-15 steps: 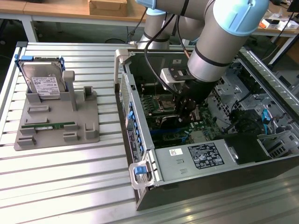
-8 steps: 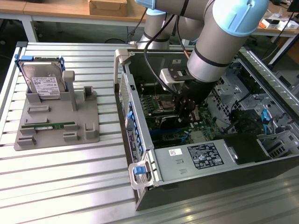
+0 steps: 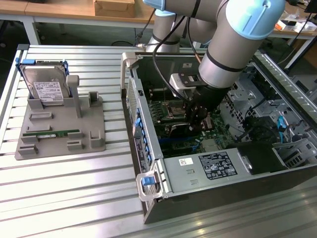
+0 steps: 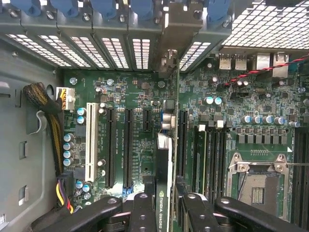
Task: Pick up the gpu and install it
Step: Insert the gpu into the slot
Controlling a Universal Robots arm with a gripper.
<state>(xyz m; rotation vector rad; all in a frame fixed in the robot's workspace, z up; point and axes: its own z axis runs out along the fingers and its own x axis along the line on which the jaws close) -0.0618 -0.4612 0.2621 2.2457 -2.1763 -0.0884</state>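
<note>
In the exterior view, the grey and pale-blue robot arm reaches down into the open black desktop computer case [image 3: 148, 148] that lies on its side on the ribbed aluminium table [image 3: 74, 188]. Its black gripper [image 3: 200, 116] hangs low over the green motherboard [image 3: 166, 106] inside the case. At the exterior view's left, a grey plastic fixture tray [image 3: 59, 129] carries the silver hard drive with a white label [image 3: 47, 89] and the long narrow green memory stick [image 3: 52, 133]; they are well apart from the case.

In the wrist view, the two black fingers [image 4: 145, 212] are closed on the gpu [image 4: 163, 183], a thin dark circuit card seen edge-on with pale lettering on its cooler face. The card stands upright between them, its silver end bracket [image 4: 169, 63] reaching toward the perforated rear slot covers [image 4: 111, 48]. It hangs over the board among the long black expansion slots [image 4: 128, 145]; whether its edge connector touches a slot cannot be told.

The card looks light and stiff but fragile. The flat faces near the middle seem the soundest place to hold it, away from the connector edge and small parts.
</note>
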